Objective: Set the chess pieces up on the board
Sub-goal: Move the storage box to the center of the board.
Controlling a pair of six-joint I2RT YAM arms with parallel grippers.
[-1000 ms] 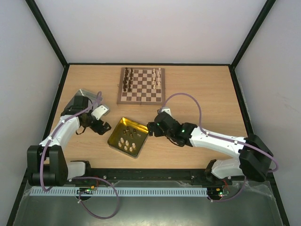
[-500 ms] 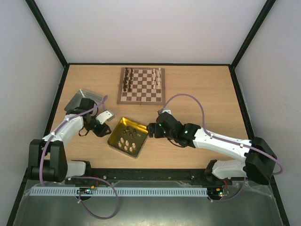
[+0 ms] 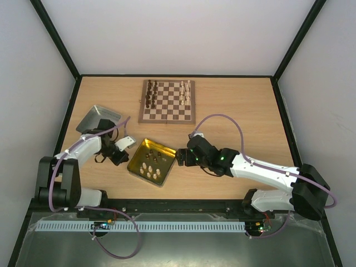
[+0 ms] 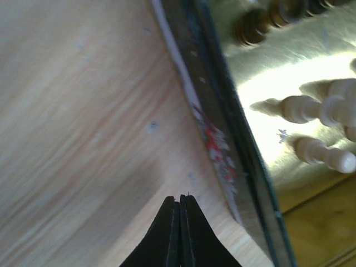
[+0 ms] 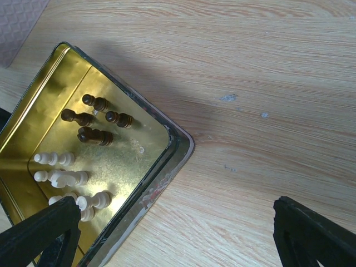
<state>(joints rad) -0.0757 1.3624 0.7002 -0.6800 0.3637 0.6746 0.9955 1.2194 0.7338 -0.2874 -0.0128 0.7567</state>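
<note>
The board (image 3: 167, 108) lies at the back middle, with dark chess pieces (image 3: 150, 95) on its left side and cream ones (image 3: 184, 93) on its right. More chess pieces lie loose in a gold tin: dark ones (image 5: 94, 119) and cream ones (image 5: 61, 178). My left gripper (image 3: 125, 149) is shut with nothing between its fingertips (image 4: 181, 201), low over the bare table just outside the tin's left rim (image 4: 222, 150). My right gripper (image 5: 178, 233) is wide open over the table at the tin's right corner (image 5: 183, 146), empty.
The gold tin (image 3: 135, 161) sits at the middle front between both arms. A grey metal lid (image 3: 97, 118) lies at the left, behind the left arm. Black frame posts and white walls bound the table.
My left gripper has gone from open to shut and drawn back toward the near edge, beside the tin. The right gripper has shifted slightly nearer, still open.
</note>
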